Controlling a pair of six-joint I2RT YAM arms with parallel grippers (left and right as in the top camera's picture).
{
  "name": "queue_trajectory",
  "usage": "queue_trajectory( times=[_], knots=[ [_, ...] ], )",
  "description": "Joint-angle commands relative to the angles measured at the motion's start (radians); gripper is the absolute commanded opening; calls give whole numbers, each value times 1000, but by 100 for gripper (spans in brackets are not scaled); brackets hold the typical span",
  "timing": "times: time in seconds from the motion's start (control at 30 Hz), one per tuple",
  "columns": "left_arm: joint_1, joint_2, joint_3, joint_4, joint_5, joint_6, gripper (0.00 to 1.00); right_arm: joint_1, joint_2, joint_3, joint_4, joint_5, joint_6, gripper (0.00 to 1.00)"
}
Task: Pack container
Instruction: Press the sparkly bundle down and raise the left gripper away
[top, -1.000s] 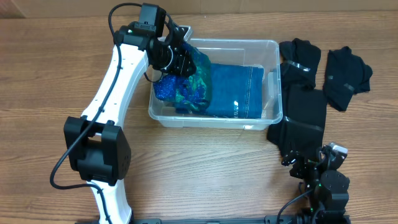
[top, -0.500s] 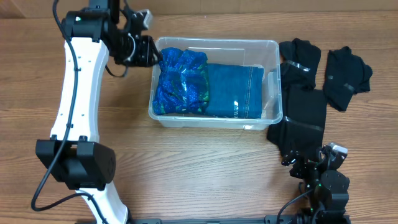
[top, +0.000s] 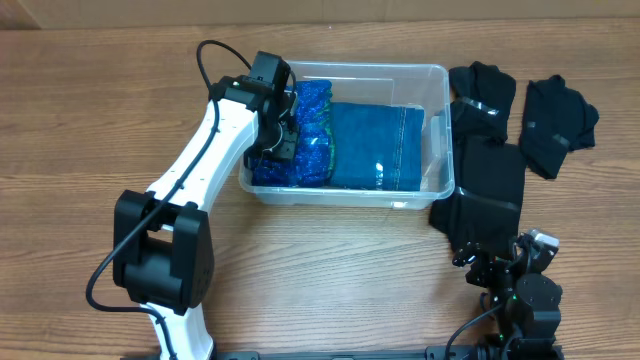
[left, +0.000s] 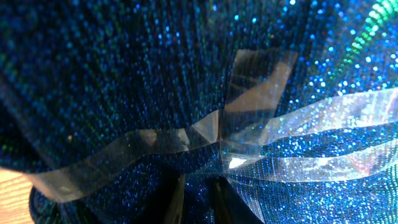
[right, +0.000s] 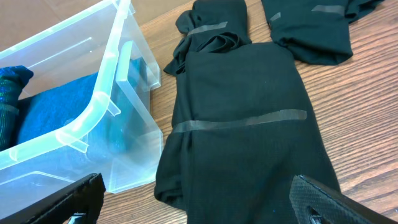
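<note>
Left gripper (top: 279, 136), jaw state hidden, sits on the sparkly blue cloth (top: 312, 125) at the container's (top: 441, 72) nine o'clock end, while the right gripper (right: 199, 208) is open at the table's five o'clock.

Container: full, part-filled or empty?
Part-filled: sparkly blue fabric and folded denim lie inside the container; black garments lie outside it on the table.

Looks like robot lab / test bench, not home. Evidence: two robot arms at near edge of wood-grain worktop (top: 90, 120), white arm (top: 205, 150) on left, black arm (top: 525, 300) on right. Loose black cable (top: 90, 288) by white arm's base. Test-type items: clear bin (top: 440, 80) w/ folded cloth, black clothes (top: 490, 180) banded w/ tape.
</note>
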Motion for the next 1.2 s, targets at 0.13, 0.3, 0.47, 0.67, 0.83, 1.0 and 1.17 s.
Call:
queue_trajectory(
  times=[0.13,0.3,0.47,0.67,0.83,1.0,1.17],
  knots=[
    [0,-7,504,-319,-39,-61,32,-4,-7,-17,-2,2,1,100],
    [0,-6,663,-311,-65,-45,34,-4,-7,-17,-2,2,1,100],
    [0,49,547,-207,-85,-46,35,-4,-7,-18,37,-60,74,100],
    [0,250,484,-163,-74,-84,47,-4,-7,-16,43,-322,288,100],
    [0,302,491,-177,38,-83,43,-4,-7,-13,137,-628,320,100],
    [5,214,694,-288,97,-82,44,-4,-6,87,168,-665,268,100],
    [51,26,958,-454,69,-66,100,-4,93,270,126,-634,64,100]
  ],
)
